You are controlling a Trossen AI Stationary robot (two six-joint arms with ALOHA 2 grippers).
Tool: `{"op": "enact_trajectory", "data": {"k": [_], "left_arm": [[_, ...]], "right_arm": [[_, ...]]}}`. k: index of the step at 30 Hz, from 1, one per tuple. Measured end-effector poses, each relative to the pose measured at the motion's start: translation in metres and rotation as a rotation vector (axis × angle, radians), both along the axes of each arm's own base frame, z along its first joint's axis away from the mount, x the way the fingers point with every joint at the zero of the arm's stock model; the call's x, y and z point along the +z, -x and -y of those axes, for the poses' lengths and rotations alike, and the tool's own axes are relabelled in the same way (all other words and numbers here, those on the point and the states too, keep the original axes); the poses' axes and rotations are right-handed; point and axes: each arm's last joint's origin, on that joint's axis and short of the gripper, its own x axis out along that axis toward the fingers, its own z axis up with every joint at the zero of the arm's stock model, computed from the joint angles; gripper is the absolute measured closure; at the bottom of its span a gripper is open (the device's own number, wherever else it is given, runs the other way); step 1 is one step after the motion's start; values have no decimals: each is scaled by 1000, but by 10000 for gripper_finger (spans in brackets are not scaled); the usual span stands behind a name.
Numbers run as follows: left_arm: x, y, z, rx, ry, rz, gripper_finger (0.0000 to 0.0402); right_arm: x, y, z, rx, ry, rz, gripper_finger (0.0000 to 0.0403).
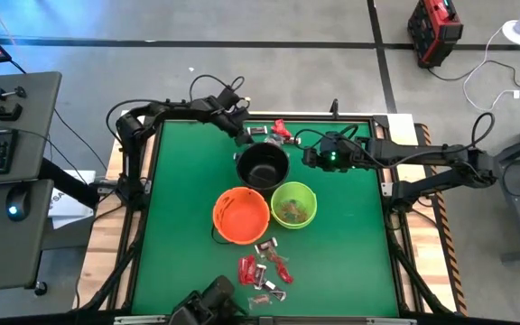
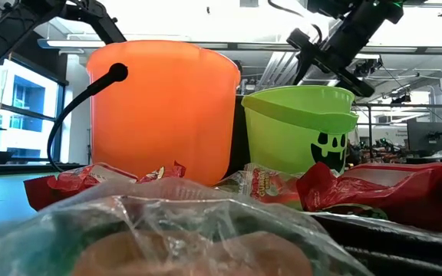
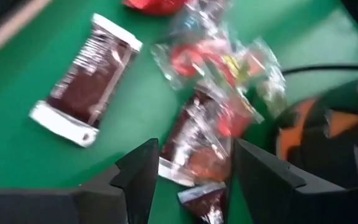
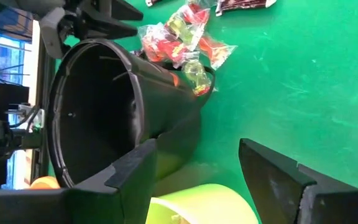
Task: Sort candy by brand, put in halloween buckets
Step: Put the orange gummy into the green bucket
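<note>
Three halloween buckets stand mid-table: black (image 1: 262, 165), orange (image 1: 240, 215) and lime green (image 1: 293, 204). One heap of candy (image 1: 269, 134) lies by the far edge, and another (image 1: 264, 271) lies near the front. My left gripper (image 1: 247, 134) is low over the far heap and open. Its fingers stand on either side of a dark brown and silver candy (image 3: 191, 134) that lies flat on the green mat. My right gripper (image 1: 318, 156) hangs open beside the black bucket (image 4: 104, 112), holding nothing. My left gripper slants down over the brown and silver candy (image 3: 188, 155), which lies on the mat between its two fingers (image 3: 143, 168). I cannot tell whether either finger touches the wrapper.
Beside the left gripper lie a dark brown bar (image 3: 87, 81) and clear wrappers with red and yellow sweets (image 3: 219, 62), close to the black bucket's wall (image 3: 328, 137). The green bucket's rim (image 4: 197, 202) is under the right gripper. A clear wrapper fills the near foreground.
</note>
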Motion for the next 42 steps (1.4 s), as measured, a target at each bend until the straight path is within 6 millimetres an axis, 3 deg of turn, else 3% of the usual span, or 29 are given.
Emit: {"op": "enact_trajectory", "data": {"k": [6, 19, 29, 42], "left_arm": [[-2, 3, 5, -153, -38, 21, 217], [-2, -2, 7, -108, -65, -11, 252], [-4, -6, 15, -396, -323, 1, 278], [-10, -20, 28, -506, -553, -77, 289]], "right_arm": [[1, -1, 0, -5, 0, 18, 183], [1, -1, 0, -39, -32, 36, 183], [2, -3, 0, -50, -39, 58, 183], [4, -4, 1, -56, -52, 83, 183]]}}
